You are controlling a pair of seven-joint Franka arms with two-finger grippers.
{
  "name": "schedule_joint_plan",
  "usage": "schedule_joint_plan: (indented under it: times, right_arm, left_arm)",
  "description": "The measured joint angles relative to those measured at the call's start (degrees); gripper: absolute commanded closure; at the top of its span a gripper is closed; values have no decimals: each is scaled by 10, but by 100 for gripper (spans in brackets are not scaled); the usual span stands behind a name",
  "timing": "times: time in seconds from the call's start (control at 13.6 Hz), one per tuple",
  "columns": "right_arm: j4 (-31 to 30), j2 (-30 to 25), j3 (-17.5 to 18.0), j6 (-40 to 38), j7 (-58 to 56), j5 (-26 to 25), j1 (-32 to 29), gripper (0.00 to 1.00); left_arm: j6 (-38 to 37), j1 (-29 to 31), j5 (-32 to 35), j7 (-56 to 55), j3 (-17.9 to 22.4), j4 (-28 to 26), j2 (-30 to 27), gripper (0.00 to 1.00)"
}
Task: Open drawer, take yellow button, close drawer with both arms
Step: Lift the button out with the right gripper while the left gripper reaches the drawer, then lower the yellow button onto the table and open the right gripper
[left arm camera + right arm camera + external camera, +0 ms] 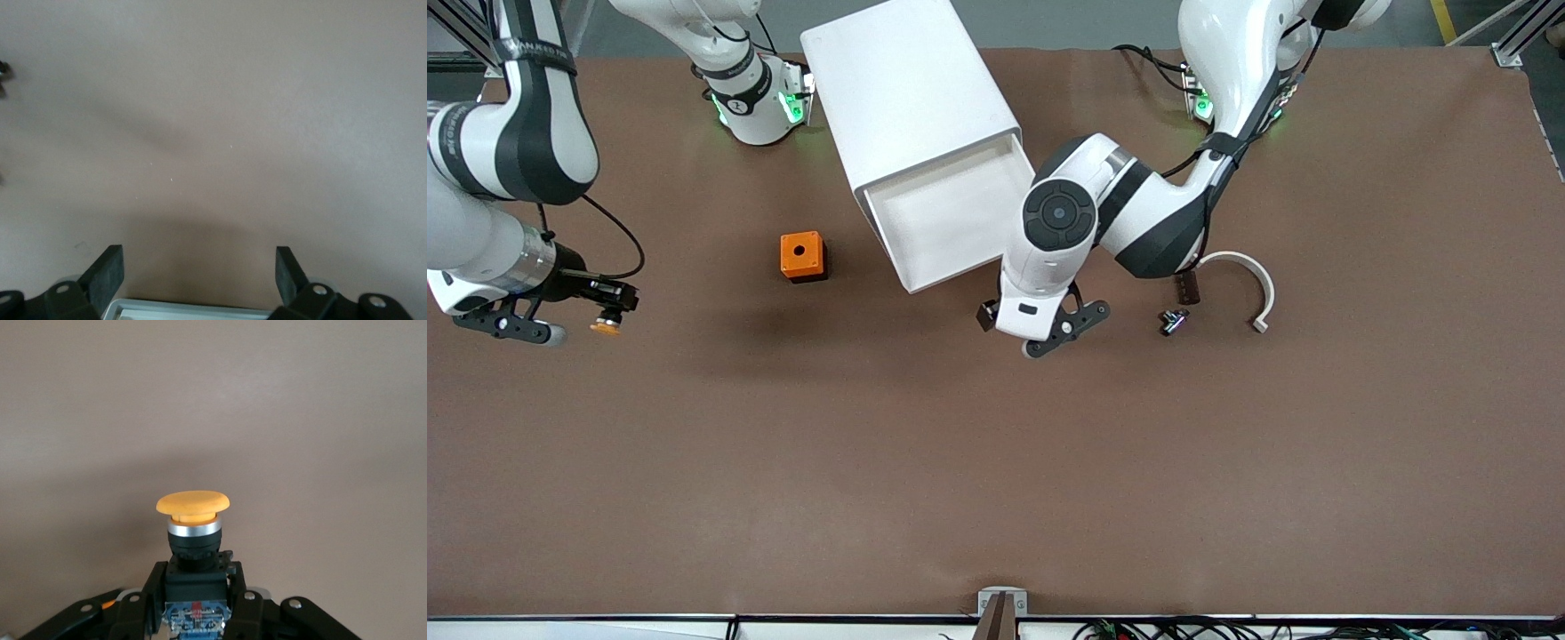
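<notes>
The drawer (947, 218), the top one of the white cabinet (911, 98), is pulled out and looks empty. My left gripper (1032, 327) is open and empty, just past the drawer's front corner on the side nearer the front camera. In the left wrist view its fingers (107, 272) stand wide apart over bare table, with the drawer's white rim (193, 308) between them at the frame's edge. My right gripper (600, 311) is over the table at the right arm's end, shut on the button (607, 327). In the right wrist view the button (193, 510), orange cap and black-blue body, sticks out of the right gripper (198, 587).
An orange cube with a hole (803, 256) stands beside the cabinet toward the right arm's end. Toward the left arm's end lie a small shiny metal fitting, a dark brown piece (1187, 286) and a white curved piece (1256, 268).
</notes>
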Motion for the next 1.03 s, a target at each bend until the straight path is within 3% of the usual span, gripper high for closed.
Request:
schedule_joint_plan:
  times: [0.15,0.29,0.66,1.03]
  right_arm:
    - [-66,1,0,106,-47,-6,-39,100]
    - [-101,12,0,163,-84,-7,-74,100]
    - [-109,96,1,272,-125,-7,-116,100]
    - [-108,152,3,321,-133,-7,-124,100]
  left_arm:
    - [0,-1,0,0,-13,0,0,0]
    - [0,-10,0,0,-19,0,0,0]
    - [0,-36,0,0,-19,-3,7,0]
    - [0,-49,0,0,-20,-5,8,0]
